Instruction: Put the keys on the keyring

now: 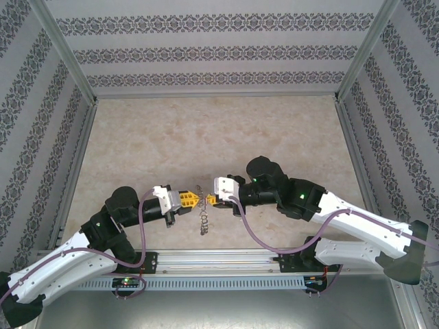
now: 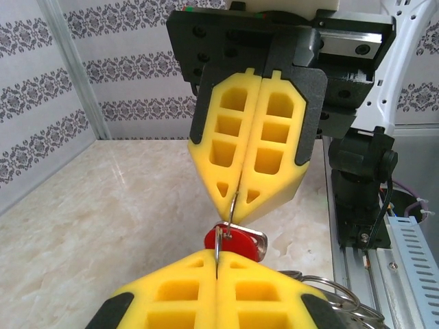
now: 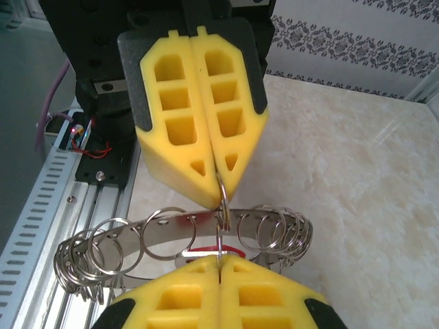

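**Keyring (image 3: 171, 232) and red key (image 2: 236, 243), caught between two closed claws**

Near the middle of the tabletop's (image 1: 206, 130) near edge, right at the meeting tips of the left gripper (image 1: 194, 200) and right gripper (image 1: 209, 201), dangling just below them. Not resting on the marble-patterned surface.

Both pairs of jaws pressed fully together, tip facing tip, each nipping its own thin wire loop (image 3: 220, 218), upright between them.

Below those loops, a flat grey metal band, smooth and dull, curved into a wide ring. Fringed with many thin shiny wire rings, bunched thickly at either end.

Tiny key, glossy red and oblong, just under the pinched loops and peeking out beneath the band in the right wrist view. Whether threaded onto either loop, cannot tell.

Fingers (image 2: 264, 144) of soft yellow foam, wedge-shaped, moulded with rectangular and triangular pockets, backed by black plastic.
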You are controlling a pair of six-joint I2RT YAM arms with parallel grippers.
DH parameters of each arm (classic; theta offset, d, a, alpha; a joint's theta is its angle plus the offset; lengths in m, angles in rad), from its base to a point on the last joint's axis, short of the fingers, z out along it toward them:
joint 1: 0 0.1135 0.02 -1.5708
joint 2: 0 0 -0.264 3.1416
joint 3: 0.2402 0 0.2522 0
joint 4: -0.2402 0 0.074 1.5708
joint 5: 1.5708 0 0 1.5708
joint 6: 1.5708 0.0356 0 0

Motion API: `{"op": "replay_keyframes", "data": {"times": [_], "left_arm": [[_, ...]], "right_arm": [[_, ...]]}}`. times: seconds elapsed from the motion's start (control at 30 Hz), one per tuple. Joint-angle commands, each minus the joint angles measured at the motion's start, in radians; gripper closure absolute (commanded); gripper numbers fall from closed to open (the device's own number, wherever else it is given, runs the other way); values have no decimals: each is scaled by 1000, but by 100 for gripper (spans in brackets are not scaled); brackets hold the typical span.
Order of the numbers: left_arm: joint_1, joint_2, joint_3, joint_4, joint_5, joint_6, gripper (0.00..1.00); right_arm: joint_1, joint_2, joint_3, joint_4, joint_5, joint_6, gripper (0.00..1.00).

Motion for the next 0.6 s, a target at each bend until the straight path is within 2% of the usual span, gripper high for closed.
{"op": "replay_keyframes", "data": {"times": [0.0,0.57], "left_arm": [[-11,-2,25,68,23,21,100],[-12,-7,23,67,22,20,100]], "right_arm": [[-5,8,-4,32,-32,21,100],[-5,-19,-21,25,7,37,100]]}}
